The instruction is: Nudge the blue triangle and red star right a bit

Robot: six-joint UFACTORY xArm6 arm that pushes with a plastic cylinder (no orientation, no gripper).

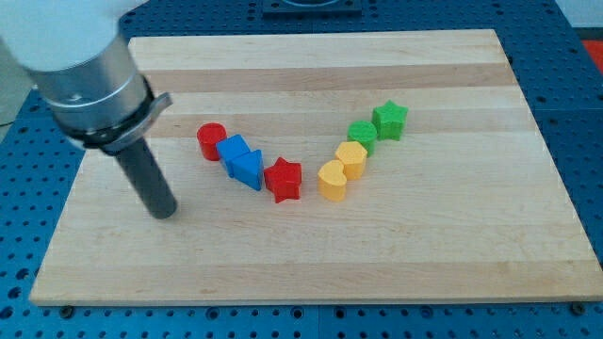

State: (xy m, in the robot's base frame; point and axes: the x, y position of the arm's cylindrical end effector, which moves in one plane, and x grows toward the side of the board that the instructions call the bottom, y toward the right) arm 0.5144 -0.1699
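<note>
Wooden counter (452, 254) lies on a blue base (584, 113). My tip (165, 211) touches nothing, left of the blue triangle (248, 168) and red star (283, 179); it has no jaws.

On the pale wooden board (311, 254), my tip (165, 212) rests well to the view's left of a touching row: red cylinder block (211, 140), blue cube block (233, 150), blue triangle block (249, 168), red star block (283, 179).
</note>
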